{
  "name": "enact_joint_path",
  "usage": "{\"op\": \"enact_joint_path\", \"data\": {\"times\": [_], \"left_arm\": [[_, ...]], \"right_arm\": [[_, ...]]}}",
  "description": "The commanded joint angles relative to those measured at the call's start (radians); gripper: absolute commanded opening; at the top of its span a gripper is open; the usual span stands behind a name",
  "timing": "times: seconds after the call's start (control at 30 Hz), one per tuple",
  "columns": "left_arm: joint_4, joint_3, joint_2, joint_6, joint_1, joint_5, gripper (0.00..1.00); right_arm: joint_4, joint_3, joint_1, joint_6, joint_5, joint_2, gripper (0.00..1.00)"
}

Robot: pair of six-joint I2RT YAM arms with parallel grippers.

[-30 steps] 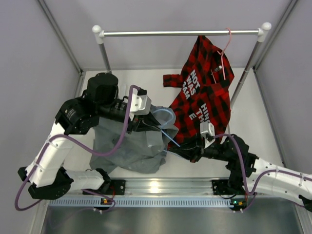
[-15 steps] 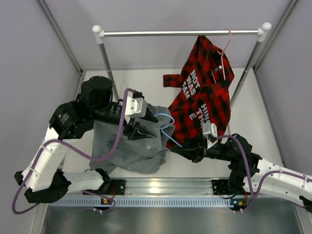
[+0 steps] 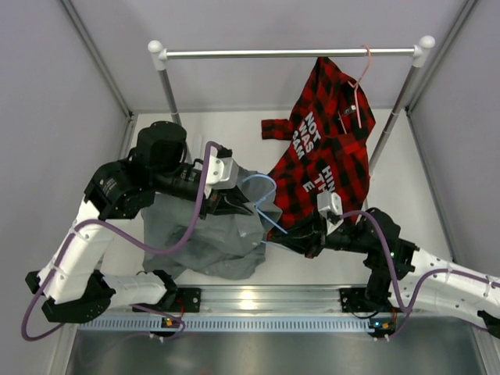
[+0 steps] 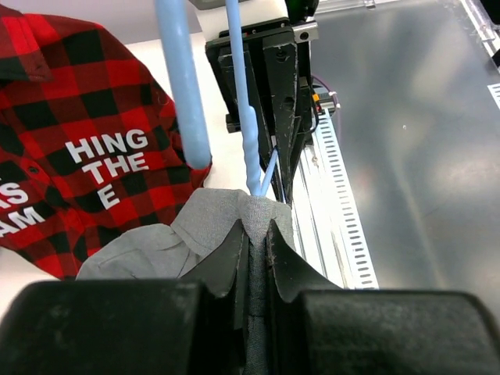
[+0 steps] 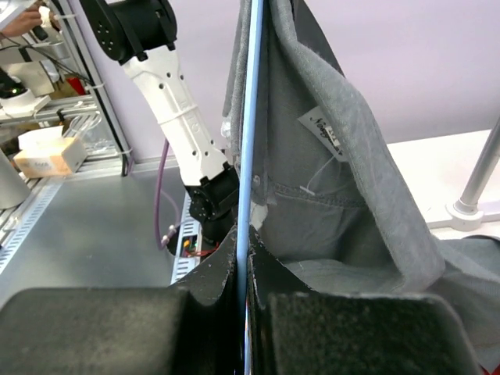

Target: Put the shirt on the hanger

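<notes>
The shirt, plain grey with a collar, is seen crumpled in a heap, its collar end lifted and draped against the wire. The hanger, thin light-blue wire, is held tilted, its lower frame covered by grey fabric and its hook loop exposed.

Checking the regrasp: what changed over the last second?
Left claw opened, then shut again on the shirt beside the hanger wire. Right claw stayed shut on the hanger; plaid shirt unchanged on the rail.
</notes>
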Motion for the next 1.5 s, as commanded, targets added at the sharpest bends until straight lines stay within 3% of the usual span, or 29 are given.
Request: {"op": "enact_joint_path", "data": {"times": [0.0, 0.13, 0.23, 0.27, 0.3, 0.33, 0.37, 0.4, 0.43, 0.47, 0.57, 0.67, 0.83, 1.0, 1.1, 1.13, 1.17, 1.27, 1.47], "left_arm": [[0.024, 0.004, 0.003, 0.051, -0.003, 0.066, 0.0], [0.042, -0.037, -0.034, 0.074, -0.003, 0.037, 0.0], [0.166, -0.112, -0.088, -0.018, -0.003, -0.116, 0.0], [0.207, -0.137, -0.106, -0.047, -0.003, -0.182, 0.0], [0.259, -0.154, -0.135, -0.105, -0.003, -0.313, 0.0], [0.281, -0.18, -0.148, -0.131, -0.003, -0.372, 0.0], [0.29, -0.189, -0.16, -0.15, -0.003, -0.421, 0.0], [0.292, -0.2, -0.183, -0.18, -0.003, -0.487, 0.0], [0.315, -0.212, -0.197, -0.202, -0.003, -0.527, 0.0], [0.327, -0.242, -0.209, -0.226, -0.003, -0.57, 0.0], [0.395, -0.321, -0.264, -0.317, -0.003, -0.762, 0.0], [0.444, -0.399, -0.327, -0.41, -0.003, -0.942, 0.0], [0.543, -0.525, -0.437, -0.486, -0.003, -0.871, 0.0], [0.591, -0.586, -0.499, -0.558, -0.005, -0.854, 0.0], [0.594, -0.603, -0.499, -0.572, -0.003, -0.811, 0.0], [0.596, -0.606, -0.5, -0.573, -0.003, -0.813, 0.0], [0.594, -0.611, -0.497, -0.576, -0.003, -0.821, 0.0], [0.593, -0.622, -0.496, -0.572, -0.003, -0.819, 0.0], [0.593, -0.632, -0.491, -0.57, -0.003, -0.788, 0.0]], "right_arm": [[0.095, 0.113, 0.007, -0.026, -0.045, 0.024, 0.0], [0.06, 0.15, 0.007, -0.04, -0.041, 0.073, 0.0], [0.026, 0.145, 0.007, -0.037, 0.031, 0.064, 0.01], [0.005, 0.141, 0.007, -0.031, 0.112, 0.058, 0.12], [-0.058, 0.131, 0.007, -0.009, 0.157, 0.043, 0.5], [-0.098, 0.128, 0.007, 0.008, 0.21, 0.012, 0.67], [-0.139, 0.122, 0.007, 0.032, 0.326, -0.003, 0.79], [-0.179, 0.119, 0.007, 0.091, 0.383, -0.023, 0.96], [-0.249, 0.11, 0.007, 0.128, 0.457, -0.065, 0.99], [-0.282, 0.104, 0.007, 0.17, 0.561, -0.086, 0.99], [-0.324, 0.047, 0.007, 0.336, 0.675, -0.172, 0.99], [-0.217, -0.049, 0.005, 0.471, 0.677, -0.208, 0.98], [-0.184, -0.039, 0.005, 0.632, 0.663, -0.021, 0.97], [0.157, -0.122, 0.005, 0.684, 0.55, 0.18, 0.89], [0.185, -0.076, 0.007, 0.654, 0.511, 0.318, 0.83], [0.199, -0.067, 0.008, 0.647, 0.498, 0.349, 0.77], [0.211, -0.065, 0.013, 0.64, 0.495, 0.374, 0.62], [0.254, -0.053, 0.039, 0.586, 0.491, 0.464, 0.48], [0.208, -0.008, 0.06, 0.467, 0.583, 0.506, 0.52]]}}
